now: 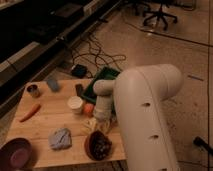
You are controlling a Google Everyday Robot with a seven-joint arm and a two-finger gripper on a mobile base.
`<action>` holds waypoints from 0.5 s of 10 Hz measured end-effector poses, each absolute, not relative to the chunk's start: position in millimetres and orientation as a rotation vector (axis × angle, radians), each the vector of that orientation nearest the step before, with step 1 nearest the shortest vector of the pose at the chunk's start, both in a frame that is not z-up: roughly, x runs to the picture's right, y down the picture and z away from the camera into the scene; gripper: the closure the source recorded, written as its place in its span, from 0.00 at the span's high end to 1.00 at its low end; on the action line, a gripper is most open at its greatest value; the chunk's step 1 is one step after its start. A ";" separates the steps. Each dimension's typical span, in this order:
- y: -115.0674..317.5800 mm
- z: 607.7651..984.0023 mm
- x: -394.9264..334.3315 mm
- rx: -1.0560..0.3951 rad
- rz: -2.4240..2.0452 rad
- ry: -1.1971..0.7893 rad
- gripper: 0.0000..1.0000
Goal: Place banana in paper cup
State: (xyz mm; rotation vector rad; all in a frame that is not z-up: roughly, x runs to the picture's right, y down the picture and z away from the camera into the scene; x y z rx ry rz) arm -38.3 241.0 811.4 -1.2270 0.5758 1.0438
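Observation:
The white paper cup (pixel 75 104) stands upright near the middle of the wooden table (pixel 50 120). The pale yellow banana (pixel 95 124) lies on the table right of the cup, just below the arm's end and beside the dark bowl. My gripper (pixel 101 118) hangs at the end of the white arm, right over the banana, to the right of the cup. The big white arm (pixel 145 115) hides the table's right side.
An orange ball (pixel 88 108) sits between cup and gripper. A carrot (pixel 29 112), a metal can (pixel 33 90), a blue sponge (pixel 53 84), a grey cloth (pixel 60 138), a dark bowl (pixel 98 145), a purple bowl (pixel 16 154) and a green tray (pixel 102 80) are there too.

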 end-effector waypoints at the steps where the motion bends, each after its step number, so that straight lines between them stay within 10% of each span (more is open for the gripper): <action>1: 245.5 814.2 -35.2 -1.238 1.052 0.588 0.21; 5: 251.3 818.6 -28.9 -1.240 1.069 0.621 0.00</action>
